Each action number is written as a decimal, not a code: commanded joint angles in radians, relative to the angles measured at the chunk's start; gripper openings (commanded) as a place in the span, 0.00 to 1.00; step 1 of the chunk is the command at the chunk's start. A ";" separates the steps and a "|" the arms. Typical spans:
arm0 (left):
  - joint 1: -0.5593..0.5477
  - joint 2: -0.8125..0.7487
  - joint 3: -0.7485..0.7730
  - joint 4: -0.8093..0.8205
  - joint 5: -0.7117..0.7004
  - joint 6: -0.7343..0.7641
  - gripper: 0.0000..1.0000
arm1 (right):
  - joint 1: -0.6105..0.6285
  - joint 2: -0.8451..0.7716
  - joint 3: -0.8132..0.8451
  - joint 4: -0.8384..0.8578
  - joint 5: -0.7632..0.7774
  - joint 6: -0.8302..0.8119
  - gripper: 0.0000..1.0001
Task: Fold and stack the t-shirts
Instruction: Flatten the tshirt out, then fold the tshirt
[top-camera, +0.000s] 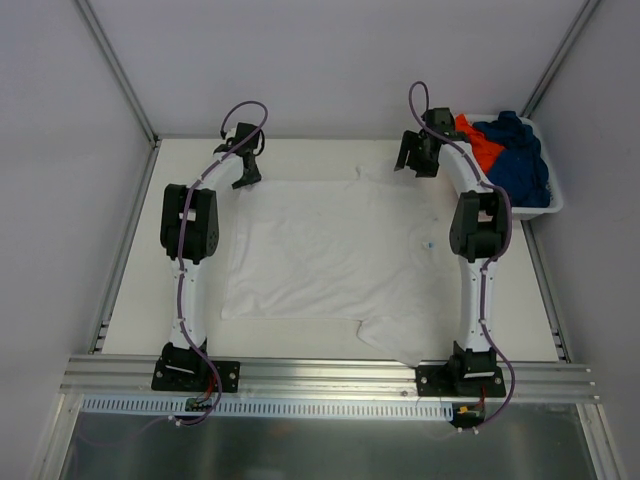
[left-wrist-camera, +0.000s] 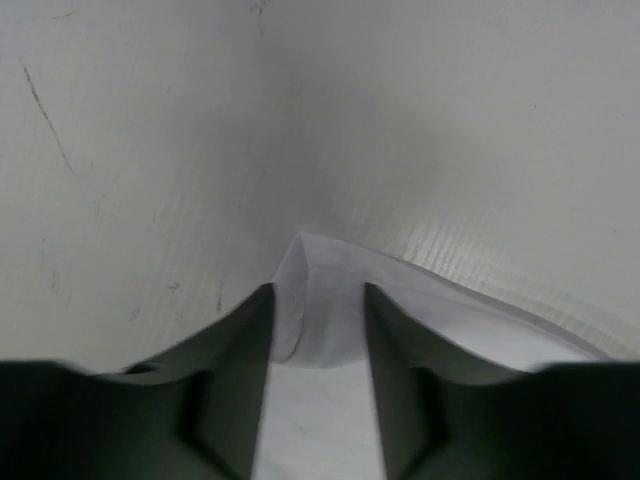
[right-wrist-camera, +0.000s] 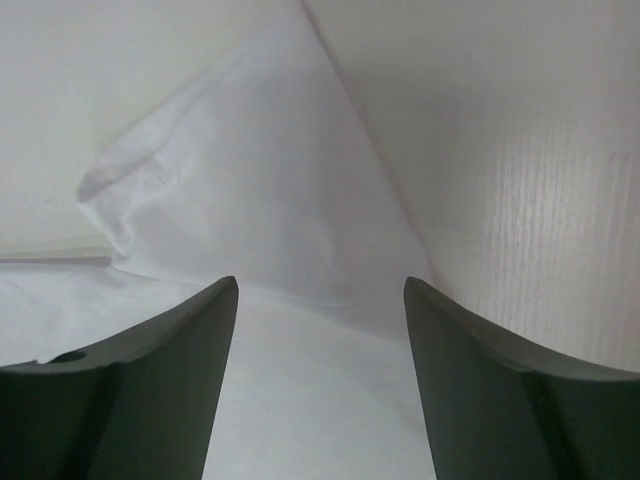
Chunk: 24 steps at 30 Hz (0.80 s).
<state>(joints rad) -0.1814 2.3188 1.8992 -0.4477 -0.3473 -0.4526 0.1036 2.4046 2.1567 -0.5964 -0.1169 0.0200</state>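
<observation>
Two claws, both with jaws apart and clamped on nothing. The left claw (left-wrist-camera: 318, 292) straddles a corner of the white shirt (left-wrist-camera: 450, 320), with cloth lying between its fingers but not pinched. The right claw (right-wrist-camera: 320, 290) stands wider and hangs over a sleeve (right-wrist-camera: 250, 170) that spreads away from it in a rumpled triangle. I judge they sit at the shirt's two far corners because that is where you tug a garment flat, so the next job is the first fold. From above, the white shirt lies spread on the table (top-camera: 130, 300) between the arms, its blue mark (top-camera: 430, 243) toward the right arm and its near sleeve drooping toward the table's near edge. The orange shirt (top-camera: 478, 140) and blue shirt (top-camera: 520, 160) are heaped in the basket (top-camera: 552, 205) at far right, not yet folded. Only the wrist views show me how the jaws stand and that the cloth is loose. Only the top view shows the whole shirt, the basket, and that the near edge wants smoothing.
</observation>
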 joint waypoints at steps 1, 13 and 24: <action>0.008 -0.032 0.032 0.000 -0.005 0.011 0.48 | 0.007 0.039 0.135 -0.035 0.013 -0.038 0.72; 0.008 0.007 0.073 -0.003 0.031 0.035 0.92 | 0.005 0.154 0.272 -0.065 0.034 -0.028 0.85; 0.011 0.025 0.098 -0.003 0.094 0.040 0.71 | 0.005 0.174 0.278 -0.082 -0.013 -0.031 0.53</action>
<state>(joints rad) -0.1810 2.3356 1.9667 -0.4465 -0.2863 -0.4259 0.1036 2.5824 2.3970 -0.6483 -0.0986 -0.0063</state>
